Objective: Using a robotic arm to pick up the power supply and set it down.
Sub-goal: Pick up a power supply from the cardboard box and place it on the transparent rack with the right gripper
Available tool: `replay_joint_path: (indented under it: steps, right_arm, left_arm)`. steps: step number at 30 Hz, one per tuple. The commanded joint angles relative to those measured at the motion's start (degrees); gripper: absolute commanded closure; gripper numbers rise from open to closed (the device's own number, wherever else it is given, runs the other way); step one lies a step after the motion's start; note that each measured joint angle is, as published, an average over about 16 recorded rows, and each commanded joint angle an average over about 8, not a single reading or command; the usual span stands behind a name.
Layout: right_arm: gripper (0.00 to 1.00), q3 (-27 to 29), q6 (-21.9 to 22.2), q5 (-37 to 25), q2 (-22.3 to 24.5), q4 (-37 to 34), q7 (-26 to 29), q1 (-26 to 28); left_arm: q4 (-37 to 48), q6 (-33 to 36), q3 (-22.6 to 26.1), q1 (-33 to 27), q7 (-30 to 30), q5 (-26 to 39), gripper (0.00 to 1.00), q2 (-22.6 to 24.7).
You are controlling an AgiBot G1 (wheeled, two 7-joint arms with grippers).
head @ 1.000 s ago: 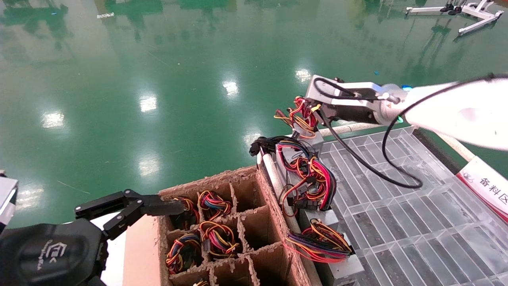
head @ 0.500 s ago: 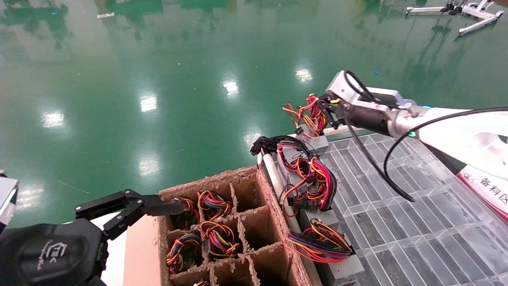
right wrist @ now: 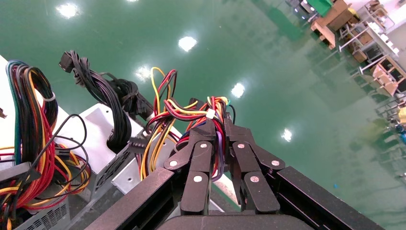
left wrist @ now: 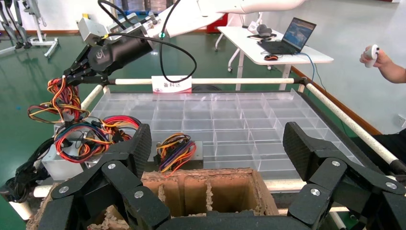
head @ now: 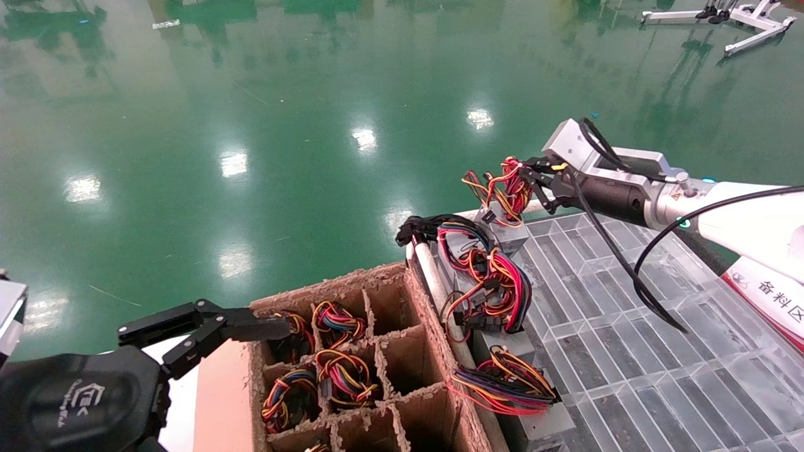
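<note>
Small silver-grey metal power supply (head: 502, 229) with red-orange-yellow wire bundle (head: 502, 188) sits at far left corner of clear plastic grid tray (head: 628, 351), seemingly resting on it. Right gripper (head: 534, 179) clamped on bundle. Left gripper (head: 251, 326), fingers apart, hovers beside brown cardboard divider box (head: 389, 351).

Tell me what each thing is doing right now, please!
right gripper: shut on the wire bundle.
power supply: at the clear tray's far corner, held by its wires.
left gripper: open, hovering at the cardboard box.
cardboard box: some cells hold wire bundles, some are empty.
clear tray: two more power supplies along its edge.
</note>
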Motion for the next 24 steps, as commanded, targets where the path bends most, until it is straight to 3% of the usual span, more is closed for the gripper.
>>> replay_joint_path:
  steps: [1, 24]
  right_arm:
    - [1.0, 0.05, -0.46, 0.07, 0.2, 0.16, 0.0, 0.02]
    - [1.0, 0.36, -0.6, 0.51, -0.11, 0.55, -1.8, -0.13]
  left_arm:
    - [0.0, 0.0, 0.0, 0.0, 0.0, 0.0, 0.0, 0.0]
    - [0.0, -0.02, 0.05, -0.01, 0.02, -0.03, 0.0, -0.02]
